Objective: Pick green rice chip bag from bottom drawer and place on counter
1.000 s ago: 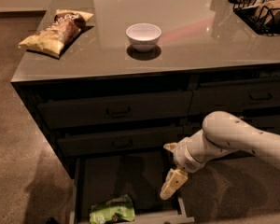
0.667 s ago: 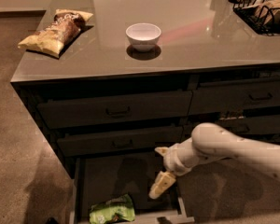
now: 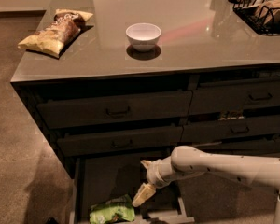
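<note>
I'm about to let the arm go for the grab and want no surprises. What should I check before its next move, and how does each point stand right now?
1. Bottom drawer pulled open: ok.
2. Green rice chip bag in view on the drawer floor, near the front: ok.
3. Gripper centred over the bag: not ok; it hangs by the bag's right end.
4. Gripper touching the bag: cannot tell.
5. Bare counter for the drop, right of the white bowl: ok.
</note>
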You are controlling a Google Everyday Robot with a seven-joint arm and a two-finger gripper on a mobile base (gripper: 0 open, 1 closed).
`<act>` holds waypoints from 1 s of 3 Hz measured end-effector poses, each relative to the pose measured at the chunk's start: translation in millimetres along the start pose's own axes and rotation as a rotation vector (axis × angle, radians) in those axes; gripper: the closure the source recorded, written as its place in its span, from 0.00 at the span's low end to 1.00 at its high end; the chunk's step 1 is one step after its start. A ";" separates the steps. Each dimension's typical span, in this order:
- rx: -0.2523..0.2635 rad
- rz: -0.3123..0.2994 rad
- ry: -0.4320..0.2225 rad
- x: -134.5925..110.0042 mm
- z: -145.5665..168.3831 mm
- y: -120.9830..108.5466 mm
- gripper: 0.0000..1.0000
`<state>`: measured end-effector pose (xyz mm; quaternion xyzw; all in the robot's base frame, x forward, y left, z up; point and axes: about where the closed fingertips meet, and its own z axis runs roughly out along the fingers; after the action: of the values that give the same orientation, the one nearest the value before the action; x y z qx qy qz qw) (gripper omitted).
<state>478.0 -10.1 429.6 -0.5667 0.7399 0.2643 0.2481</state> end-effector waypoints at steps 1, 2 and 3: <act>-0.010 -0.004 0.012 -0.8 4.5 -3.3 0.00; -0.051 -0.047 0.051 11.2 46.0 -23.1 0.00; -0.151 -0.109 0.073 29.2 103.5 -36.1 0.00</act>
<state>513.2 31.0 329.8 -0.6325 0.6944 0.2849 0.1915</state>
